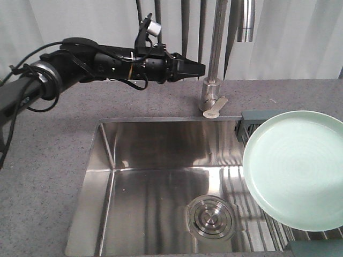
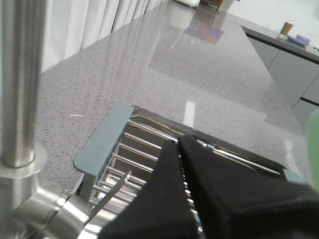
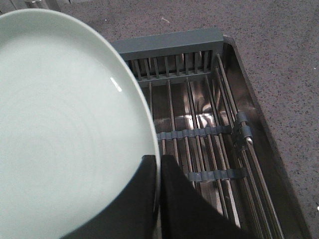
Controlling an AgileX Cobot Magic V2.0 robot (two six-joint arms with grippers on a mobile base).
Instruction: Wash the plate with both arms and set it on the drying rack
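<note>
The pale mint-green plate point(image 1: 297, 168) hangs tilted over the right side of the sink, above the drying rack point(image 1: 257, 122). In the right wrist view my right gripper point(image 3: 158, 167) is shut on the plate point(image 3: 65, 129), pinching its rim, with the rack's wires point(image 3: 199, 134) below. The right arm itself is out of the front view. My left gripper point(image 1: 201, 68) is shut and empty, held high over the counter just left of the faucet point(image 1: 214, 80). In the left wrist view the left gripper point(image 2: 178, 142) points toward the rack point(image 2: 102, 144).
The steel sink basin point(image 1: 161, 187) with a round drain point(image 1: 210, 217) fills the middle. The faucet's short lever point(image 1: 213, 110) juts forward. Grey speckled counter point(image 1: 53, 160) surrounds the sink. A white curtain hangs at the back.
</note>
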